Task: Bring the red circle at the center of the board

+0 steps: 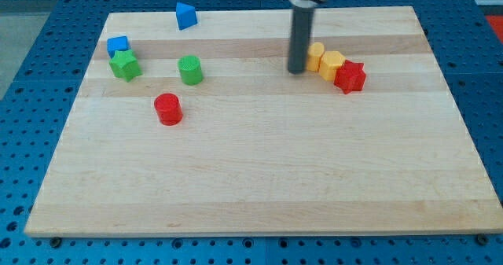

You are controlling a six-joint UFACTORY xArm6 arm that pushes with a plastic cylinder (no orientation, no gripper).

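Wooden board (259, 194) on a blue table with holes (23, 29). Dark rod coming down from the top, with my tip (296, 70) resting on the board in the far part, a bit right of the middle. No jaws on this arm, just the plain rod, so nothing spread and nothing pinched.

Right next to my tip on its right, a yellow round block (315, 56), then a second yellow block (332, 64), then a red star (350, 77), all three touching in a slanted row.

Red circle (167, 108) far off to the left of my tip, left of the board's middle, sitting alone.

Green round block (190, 70) just beyond the red circle. Further left, green star (125, 64) touching a blue cube (117, 45). Blue pointed block (185, 16) near the far edge
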